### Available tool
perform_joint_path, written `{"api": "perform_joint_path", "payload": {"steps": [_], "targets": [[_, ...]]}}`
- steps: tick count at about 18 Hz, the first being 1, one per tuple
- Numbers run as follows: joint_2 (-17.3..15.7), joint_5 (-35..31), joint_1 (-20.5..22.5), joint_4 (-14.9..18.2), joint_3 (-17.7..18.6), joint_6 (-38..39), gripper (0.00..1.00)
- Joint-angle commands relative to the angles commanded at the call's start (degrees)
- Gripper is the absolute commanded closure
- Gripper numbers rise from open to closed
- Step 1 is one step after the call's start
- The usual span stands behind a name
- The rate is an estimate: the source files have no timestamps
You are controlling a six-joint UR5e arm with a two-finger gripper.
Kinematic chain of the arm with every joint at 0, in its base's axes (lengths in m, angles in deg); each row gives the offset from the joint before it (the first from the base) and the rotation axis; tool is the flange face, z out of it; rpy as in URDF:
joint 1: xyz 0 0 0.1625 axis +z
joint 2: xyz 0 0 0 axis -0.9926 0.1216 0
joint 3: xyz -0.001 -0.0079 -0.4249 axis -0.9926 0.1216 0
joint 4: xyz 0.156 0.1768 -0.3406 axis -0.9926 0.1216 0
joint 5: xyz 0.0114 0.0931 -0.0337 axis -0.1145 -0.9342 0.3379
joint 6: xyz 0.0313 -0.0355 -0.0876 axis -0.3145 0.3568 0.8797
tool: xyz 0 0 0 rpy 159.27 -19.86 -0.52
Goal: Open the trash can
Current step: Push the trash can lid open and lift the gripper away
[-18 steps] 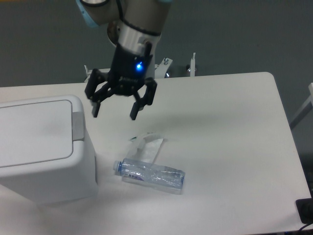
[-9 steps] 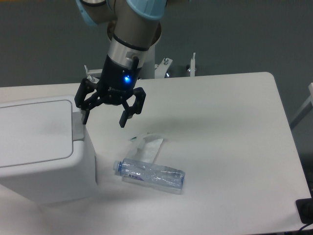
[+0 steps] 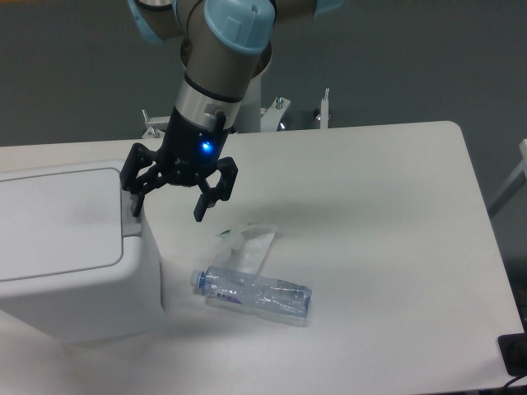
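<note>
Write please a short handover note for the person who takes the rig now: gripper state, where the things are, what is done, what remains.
Gripper: open, empty, at the right edge of the trash can, one finger by the grey push-tab; contact cannot be told.
Trash can: at the table's left side, lid flat and closed.
Crushed bottle: lying on the table right of the can, with a clear wrapper behind it.
Done: approach to the tab.
Left: press the tab so the lid opens.
</note>
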Motion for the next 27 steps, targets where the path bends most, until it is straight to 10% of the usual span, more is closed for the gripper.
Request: {"api": "perform_joint_path", "payload": {"steps": [13,27], "targets": [[0.6,-1.1,-0.8,-1.2,-0.3,0.1,0.00],[2.5,-8.8,11.1,-3.0,-16.1,-1.6,0.00]]}}
